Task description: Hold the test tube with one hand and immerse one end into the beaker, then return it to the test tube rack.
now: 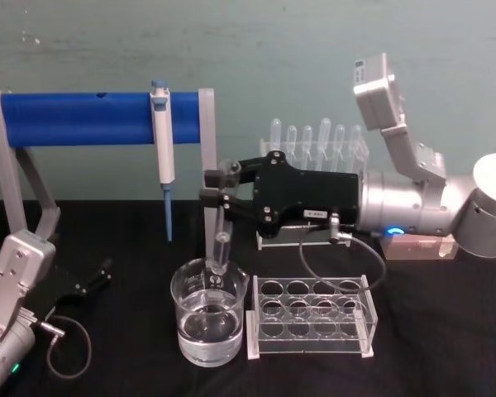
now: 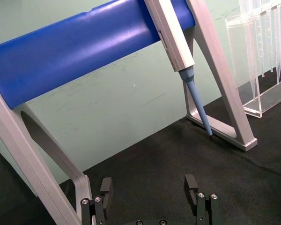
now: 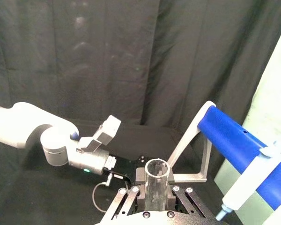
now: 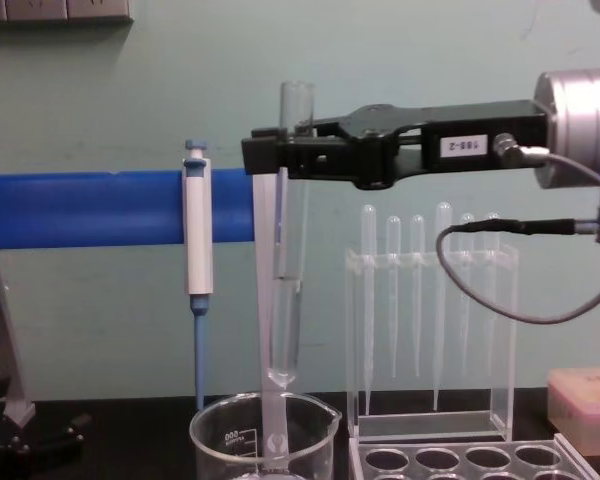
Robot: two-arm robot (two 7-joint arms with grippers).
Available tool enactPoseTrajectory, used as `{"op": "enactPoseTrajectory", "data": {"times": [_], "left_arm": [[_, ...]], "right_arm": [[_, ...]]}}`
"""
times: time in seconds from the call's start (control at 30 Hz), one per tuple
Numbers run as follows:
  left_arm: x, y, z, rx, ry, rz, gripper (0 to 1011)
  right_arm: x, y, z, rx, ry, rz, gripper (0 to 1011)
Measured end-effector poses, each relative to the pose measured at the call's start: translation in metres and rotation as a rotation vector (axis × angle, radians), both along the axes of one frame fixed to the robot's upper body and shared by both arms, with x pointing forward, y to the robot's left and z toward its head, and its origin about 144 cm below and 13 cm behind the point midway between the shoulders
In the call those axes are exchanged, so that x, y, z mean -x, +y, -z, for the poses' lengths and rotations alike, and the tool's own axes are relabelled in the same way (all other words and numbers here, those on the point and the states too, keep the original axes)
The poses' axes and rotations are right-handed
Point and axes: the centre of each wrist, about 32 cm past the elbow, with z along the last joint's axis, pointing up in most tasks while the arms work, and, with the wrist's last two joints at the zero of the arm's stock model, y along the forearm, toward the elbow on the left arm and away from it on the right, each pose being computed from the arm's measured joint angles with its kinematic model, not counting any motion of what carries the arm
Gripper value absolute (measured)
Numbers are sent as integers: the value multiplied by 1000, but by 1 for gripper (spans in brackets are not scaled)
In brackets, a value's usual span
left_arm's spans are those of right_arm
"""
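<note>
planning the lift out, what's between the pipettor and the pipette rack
In the chest view, the test tube, upright in the right gripper, and the stand's grey leg lie between the pipettor and the pipette rack.

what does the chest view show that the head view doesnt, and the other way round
Chest view: the test tube side-on, full length, its round end about level with the beaker rim. Head view: the water in the beaker, the whole rack with every hole empty, and the left gripper plainly, parked open at far left. Both: the right gripper shut on the tube above the beaker.
</note>
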Motion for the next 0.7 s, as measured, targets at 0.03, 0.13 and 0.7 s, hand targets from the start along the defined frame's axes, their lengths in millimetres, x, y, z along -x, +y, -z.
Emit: {"op": "enactPoseTrajectory", "data": {"times": [0.03,0.13,0.7], "left_arm": [[0,0,0,0,0,0,1000],[0,0,0,0,0,0,1000],[0,0,0,0,0,0,1000]], "right_arm": [[2,-1,-1,1,-1,3,226],[8,-8,-3,3,-4,14,226],[53,-59,2,22,-8,115,227]]}}
